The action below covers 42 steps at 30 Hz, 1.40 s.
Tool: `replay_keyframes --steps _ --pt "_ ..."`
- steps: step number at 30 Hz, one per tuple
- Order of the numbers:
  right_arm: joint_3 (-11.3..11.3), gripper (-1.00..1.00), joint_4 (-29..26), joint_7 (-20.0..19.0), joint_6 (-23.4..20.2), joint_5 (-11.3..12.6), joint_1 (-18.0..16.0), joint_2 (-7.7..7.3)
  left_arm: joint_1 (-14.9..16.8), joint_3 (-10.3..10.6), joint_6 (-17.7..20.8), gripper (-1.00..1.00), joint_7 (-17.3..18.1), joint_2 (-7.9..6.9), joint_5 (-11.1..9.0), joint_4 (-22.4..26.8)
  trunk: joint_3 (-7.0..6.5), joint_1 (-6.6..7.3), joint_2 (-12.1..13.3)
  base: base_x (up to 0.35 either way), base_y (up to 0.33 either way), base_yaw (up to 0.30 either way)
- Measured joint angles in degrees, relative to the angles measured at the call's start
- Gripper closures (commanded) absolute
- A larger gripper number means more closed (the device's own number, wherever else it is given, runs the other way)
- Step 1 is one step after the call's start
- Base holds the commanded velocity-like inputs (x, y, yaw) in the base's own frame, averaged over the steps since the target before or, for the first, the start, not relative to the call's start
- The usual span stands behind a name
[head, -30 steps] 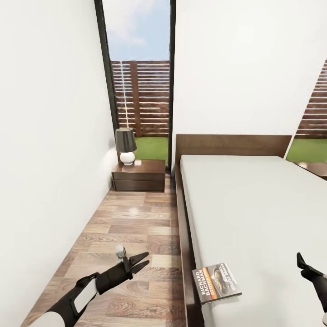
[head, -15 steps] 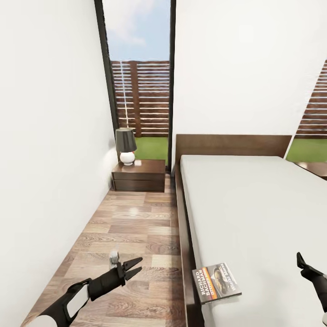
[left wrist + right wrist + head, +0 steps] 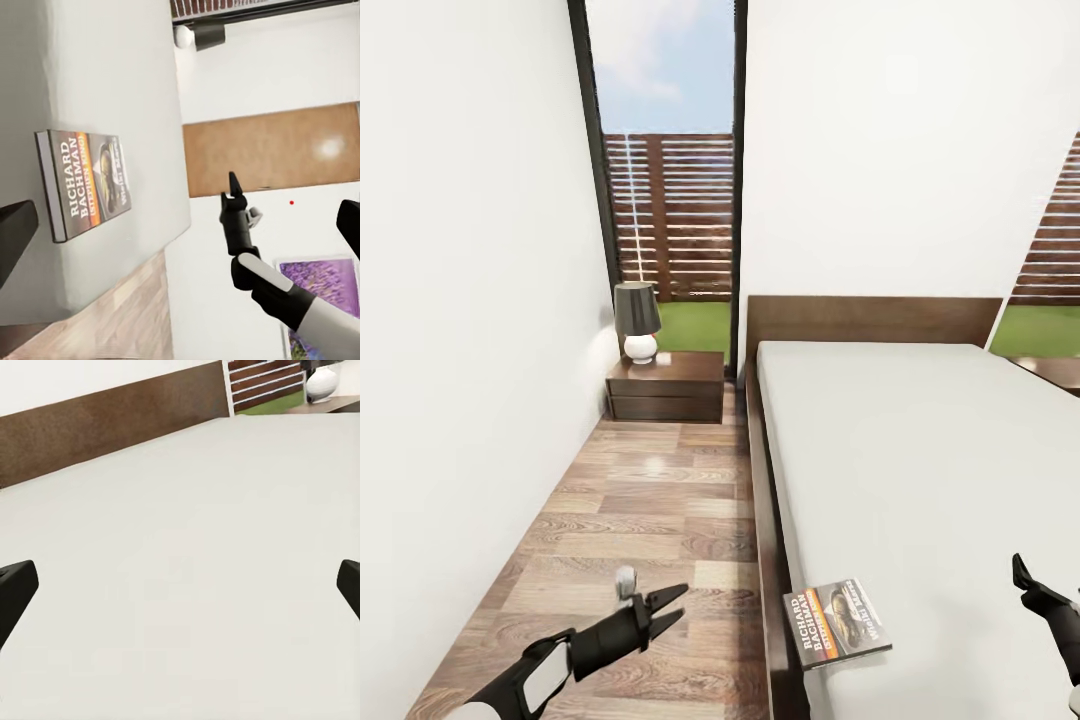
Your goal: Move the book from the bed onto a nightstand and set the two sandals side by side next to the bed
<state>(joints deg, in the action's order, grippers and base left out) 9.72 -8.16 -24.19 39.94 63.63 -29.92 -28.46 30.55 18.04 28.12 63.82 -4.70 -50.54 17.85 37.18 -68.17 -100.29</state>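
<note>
Book (image 3: 837,622) at bed (image 3: 920,450) edge; I hold L gripper (image 3: 663,606), jaws released, over the floor beside it. R gripper (image 3: 1028,590) released too.

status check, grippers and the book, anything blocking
Left gripper open, empty, over the floor beside the bed. Right gripper open above the mattress. Book flat at the bed's near edge. Nothing between book and nightstand.

head and wrists share bed (image 3: 920,470).
</note>
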Motion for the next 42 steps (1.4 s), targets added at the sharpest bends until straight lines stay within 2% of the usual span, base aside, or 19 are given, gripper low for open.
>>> replay_keyframes --steps 3,15,32,42 --pt "0.00 -1.00 0.00 0.00 0.00 0.00 0.00 0.00 0.00 0.03 0.02 -1.00 -3.19 0.06 0.01 -0.07 0.00 0.00 0.00 0.000 0.000 0.000" --pt "0.00 -1.00 0.00 0.00 0.00 0.00 0.00 0.00 0.00 0.21 -0.20 -1.00 -10.28 1.38 0.02 -0.05 0.00 0.00 0.00 0.000 0.000 0.000" --pt "0.00 -1.00 0.00 0.00 0.00 0.00 0.00 0.00 0.00 0.12 -1.91 -1.00 -11.04 1.40 0.09 -0.02 0.00 0.00 0.00 0.000 -0.003 0.000" --pt "0.00 -1.00 0.00 0.00 0.01 -0.02 0.00 0.00 0.00 0.14 -2.58 -1.00 -11.13 1.40 0.11 -0.02 0.00 0.00 0.00 0.015 -0.142 0.000"
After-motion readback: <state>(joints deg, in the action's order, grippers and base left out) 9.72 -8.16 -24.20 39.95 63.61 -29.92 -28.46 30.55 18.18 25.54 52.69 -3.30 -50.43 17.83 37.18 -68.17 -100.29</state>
